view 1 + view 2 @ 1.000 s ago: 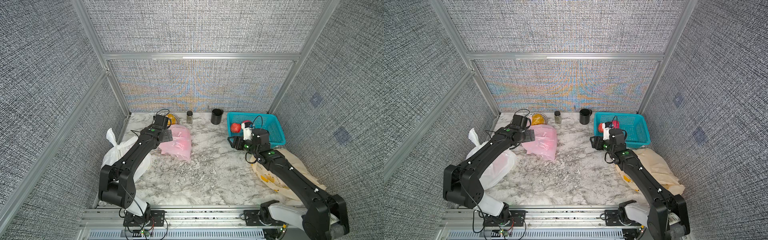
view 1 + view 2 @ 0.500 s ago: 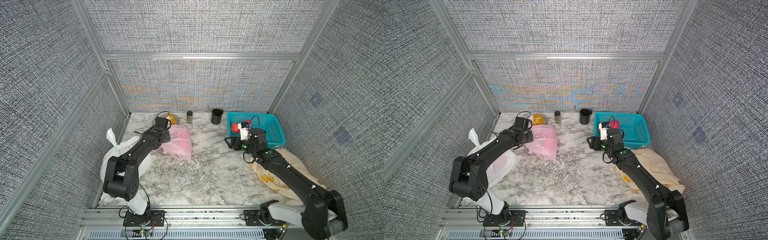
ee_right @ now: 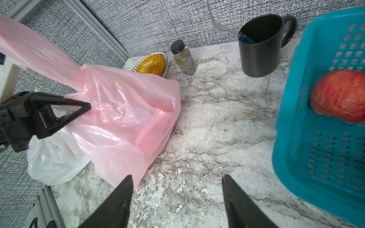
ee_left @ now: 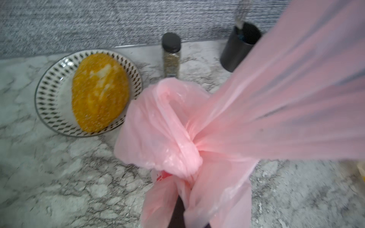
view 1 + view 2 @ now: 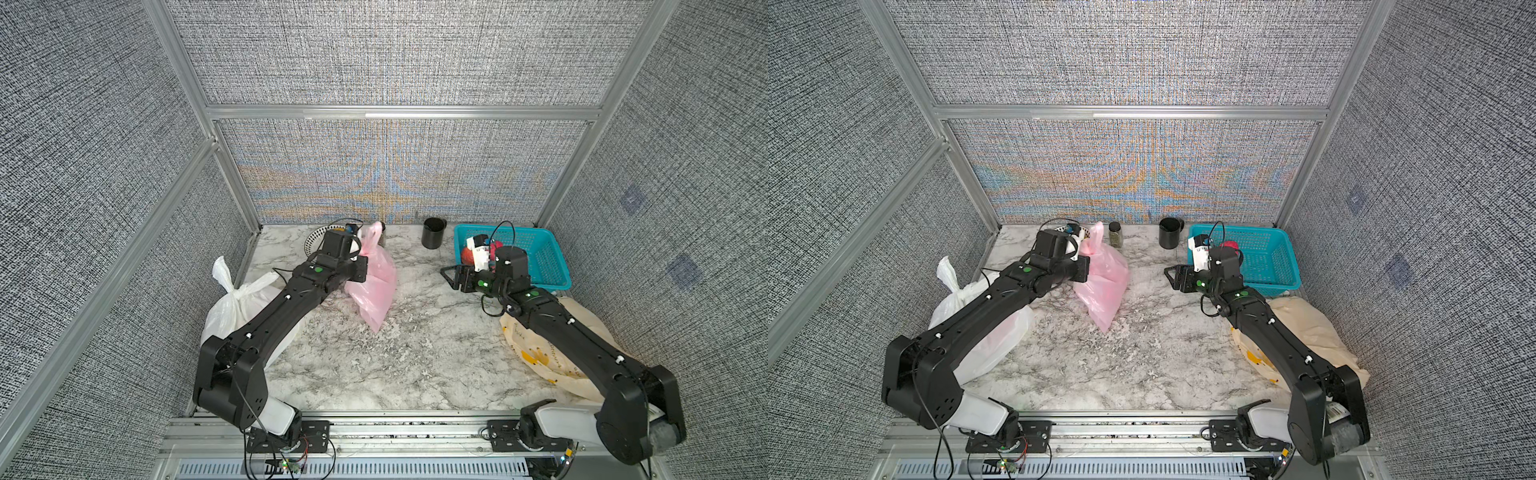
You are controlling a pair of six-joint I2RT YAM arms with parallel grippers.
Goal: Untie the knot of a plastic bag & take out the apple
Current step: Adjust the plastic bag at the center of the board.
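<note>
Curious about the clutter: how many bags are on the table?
3. The pink bag is gripped by the left hand; the white bag lies at the left edge; the cream bag under the right arm. More may be hidden.

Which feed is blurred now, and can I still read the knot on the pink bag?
Left wrist view: soft, likely motion blur; the knot of the pink bag shows only as a bunched twist. Right wrist view: sharp, veining on the marble table crisp. Both top views: sharp, with rainbow moiré on the back wall.
</note>
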